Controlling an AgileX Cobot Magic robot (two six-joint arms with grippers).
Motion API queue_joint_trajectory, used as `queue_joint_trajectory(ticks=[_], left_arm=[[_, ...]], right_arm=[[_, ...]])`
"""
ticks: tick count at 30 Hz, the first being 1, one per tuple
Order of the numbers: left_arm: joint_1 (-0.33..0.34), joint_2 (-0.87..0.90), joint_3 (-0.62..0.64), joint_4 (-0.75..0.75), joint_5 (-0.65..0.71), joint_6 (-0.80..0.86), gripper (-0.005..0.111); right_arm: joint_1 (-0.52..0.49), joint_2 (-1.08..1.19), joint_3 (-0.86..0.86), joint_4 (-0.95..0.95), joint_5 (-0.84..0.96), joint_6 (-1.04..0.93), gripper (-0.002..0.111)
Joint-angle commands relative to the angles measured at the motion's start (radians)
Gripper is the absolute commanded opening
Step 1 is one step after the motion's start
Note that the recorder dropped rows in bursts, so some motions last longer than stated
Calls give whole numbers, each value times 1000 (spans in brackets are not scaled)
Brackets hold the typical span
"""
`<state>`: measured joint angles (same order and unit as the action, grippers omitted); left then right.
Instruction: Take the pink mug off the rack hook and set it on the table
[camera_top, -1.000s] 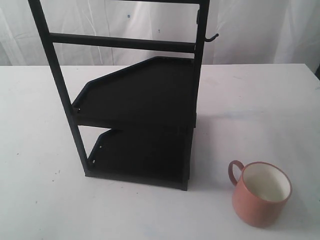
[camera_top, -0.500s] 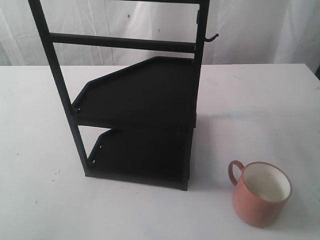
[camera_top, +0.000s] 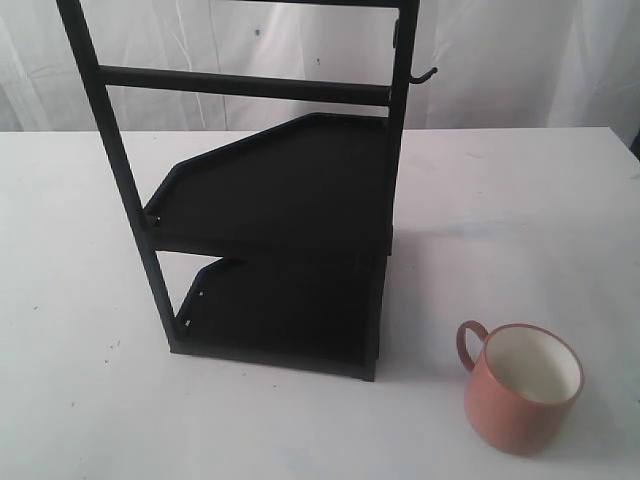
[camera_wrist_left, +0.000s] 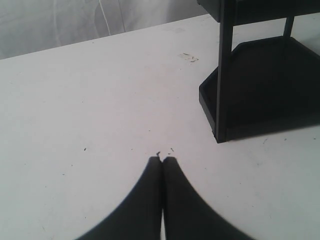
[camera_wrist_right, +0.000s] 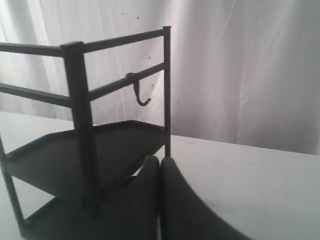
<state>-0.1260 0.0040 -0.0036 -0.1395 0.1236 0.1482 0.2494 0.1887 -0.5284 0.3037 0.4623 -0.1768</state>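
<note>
The pink mug (camera_top: 522, 388) stands upright on the white table (camera_top: 520, 220) at the front right, its loop handle pointing left toward the rack. The rack hook (camera_top: 425, 75) juts bare from the right upright post of the black two-shelf rack (camera_top: 290, 190); it also shows as the rack hook (camera_wrist_right: 141, 95) in the right wrist view. Neither gripper appears in the exterior view. My left gripper (camera_wrist_left: 163, 160) is shut and empty above bare table beside the rack's base (camera_wrist_left: 260, 95). My right gripper (camera_wrist_right: 160, 160) is shut and empty, facing the rack (camera_wrist_right: 80, 150).
A white curtain (camera_top: 520, 50) hangs behind the table. The rack's horizontal crossbar (camera_top: 240, 85) spans between its posts. Small dark specks (camera_wrist_left: 187, 57) lie on the tabletop.
</note>
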Motion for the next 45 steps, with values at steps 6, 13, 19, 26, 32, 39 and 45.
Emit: queue_joint_trajectory(ticks=[6, 13, 19, 26, 32, 39, 45], left_arm=[[4, -4, 4, -5, 3, -5, 0], [4, -4, 4, -5, 3, -5, 0], [4, -4, 4, -5, 3, -5, 0], [4, -4, 4, -5, 3, -5, 0], [4, -4, 4, -5, 3, -5, 0], [4, -4, 4, -5, 3, -5, 0], [4, -4, 4, -5, 3, -5, 0]], right_arm=[[-12, -189, 401, -155, -269, 162, 0], [-12, -189, 528, -169, -301, 200, 0], [-12, -189, 528, -196, -255, 200, 0], [-12, -189, 528, -196, -239, 200, 0], [-12, -189, 528, -196, -239, 200, 0], [-12, -189, 528, -196, -239, 200, 0], [-12, -189, 528, -196, -239, 200, 0]])
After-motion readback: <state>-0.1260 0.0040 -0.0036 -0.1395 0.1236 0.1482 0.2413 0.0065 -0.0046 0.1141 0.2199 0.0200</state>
